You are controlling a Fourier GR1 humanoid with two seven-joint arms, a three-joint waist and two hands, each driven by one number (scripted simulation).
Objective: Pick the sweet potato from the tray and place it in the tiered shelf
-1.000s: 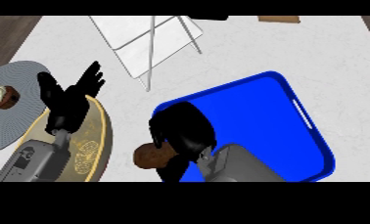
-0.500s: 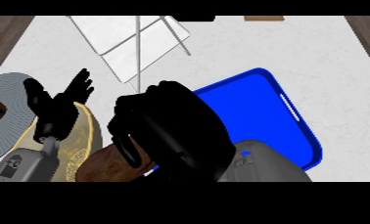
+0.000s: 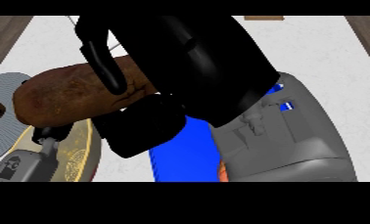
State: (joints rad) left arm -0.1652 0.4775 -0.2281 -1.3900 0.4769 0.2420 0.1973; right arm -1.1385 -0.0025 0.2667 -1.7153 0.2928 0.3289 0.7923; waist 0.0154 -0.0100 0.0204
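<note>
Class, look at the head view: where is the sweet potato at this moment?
The sweet potato is at the view's left, lifted close to the camera in the right hand, whose fingers curl round it, left of the blue tray.

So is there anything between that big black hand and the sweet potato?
No. In the head view the right hand is curled round the sweet potato, one finger lying across its top, so nothing shows between them.

Right hand (image 3: pixel 195 66) fingers (image 3: pixel 104 66) around sweet potato (image 3: pixel 65 96)
</note>
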